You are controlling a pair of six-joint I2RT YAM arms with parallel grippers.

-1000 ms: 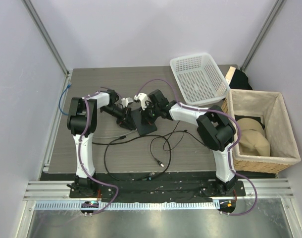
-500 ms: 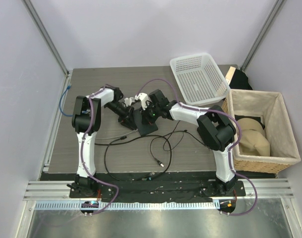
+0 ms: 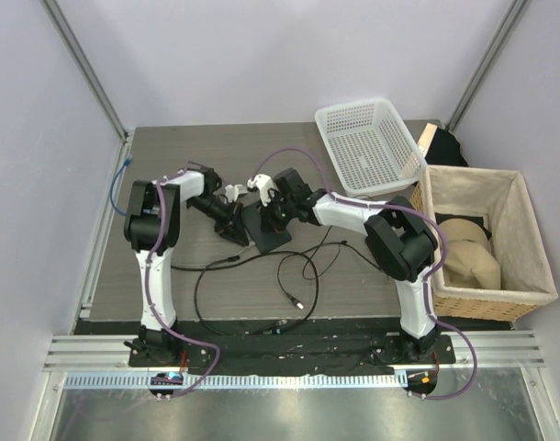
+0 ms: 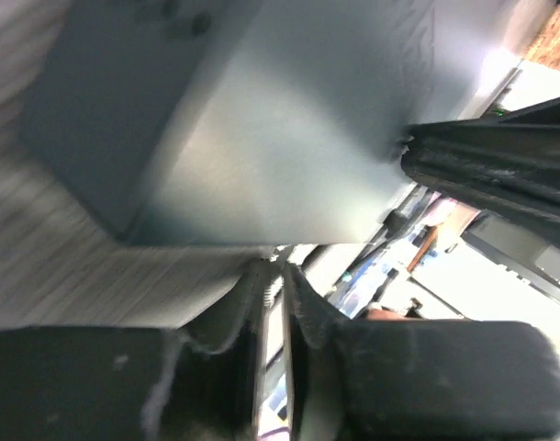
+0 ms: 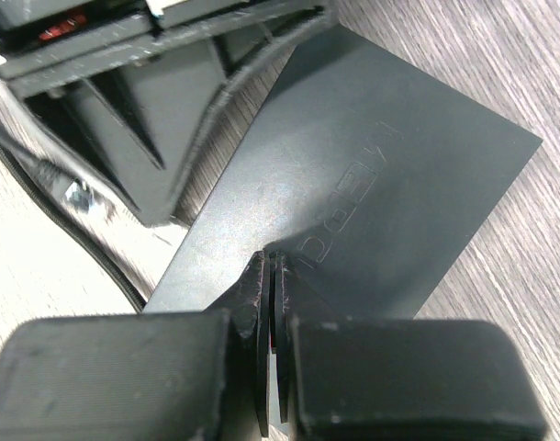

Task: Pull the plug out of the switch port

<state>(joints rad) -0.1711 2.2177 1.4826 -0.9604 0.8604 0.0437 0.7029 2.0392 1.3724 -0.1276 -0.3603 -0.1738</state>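
Two grippers meet at the flat dark-grey switch [image 3: 269, 235], which lies about midway between the left and right edges of the table [image 3: 170, 156]. The right gripper [image 5: 269, 266] has its fingers pressed together. Their tips are set down on the switch's top face, just beside the embossed lettering. The left gripper [image 4: 278, 280] reaches in from the table's left side. Its fingers are drawn close, with only a thin slit between them, and their tips sit right at the switch's left-hand edge. Whether the plug sits in that slit cannot be told, and the switch port is hidden behind those tips. A thin black cable [image 3: 294, 274] loops over the table between the switch and the near edge. A white mesh basket [image 3: 370, 147] stands at the far right corner, and a wicker basket [image 3: 482, 243] sits beyond the right edge.
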